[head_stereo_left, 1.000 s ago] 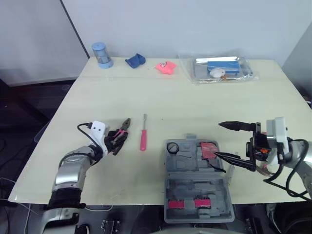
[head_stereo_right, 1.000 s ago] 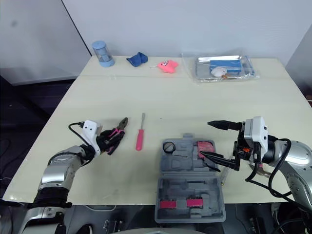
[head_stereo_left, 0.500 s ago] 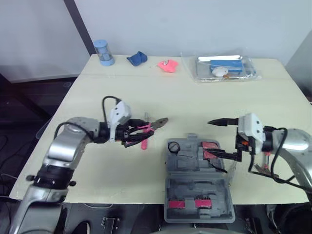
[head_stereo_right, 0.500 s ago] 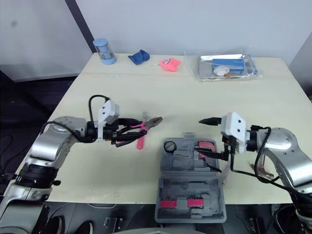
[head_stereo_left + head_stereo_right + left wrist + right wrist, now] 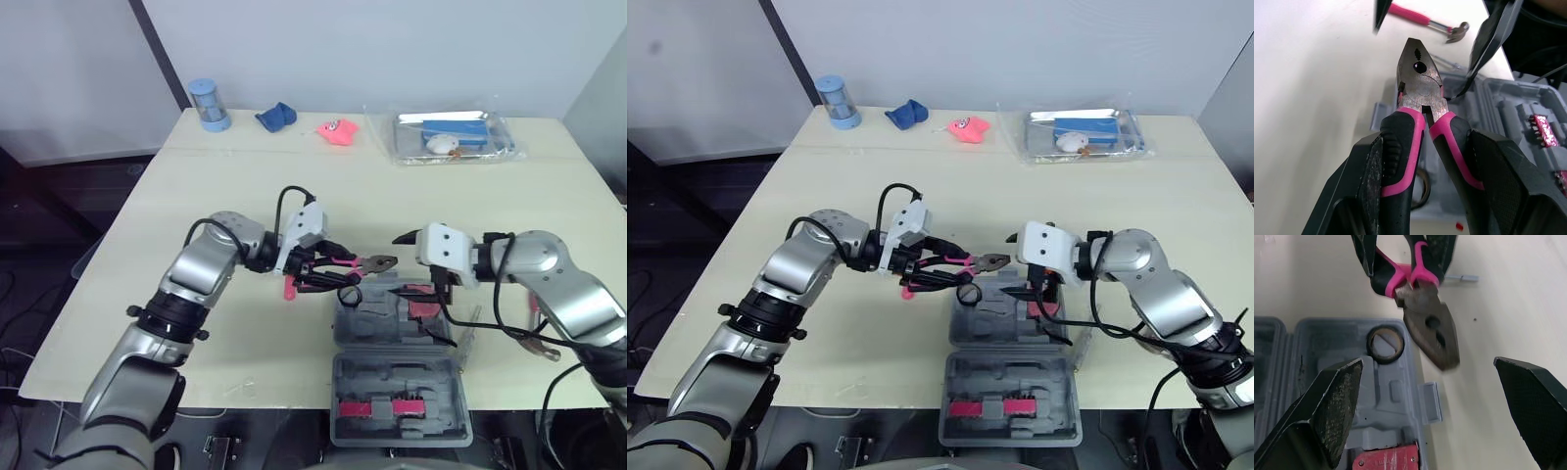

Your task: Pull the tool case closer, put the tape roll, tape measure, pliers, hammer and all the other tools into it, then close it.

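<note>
Pliers, clamped by the handles in the left gripper, have travelled from the table's left side to hover over the open tool case's far-left corner, above the tape roll. The right gripper, spread wide, has closed in at their nose, likely for a handover; its lower finger crosses the tray. The screwdriver and hammer wait outside.

Soft, even light is falling from above on the table; glare is shining on the clear plastic bag and the pliers.

Pink-and-black pliers, grey tool case, cream table
</note>
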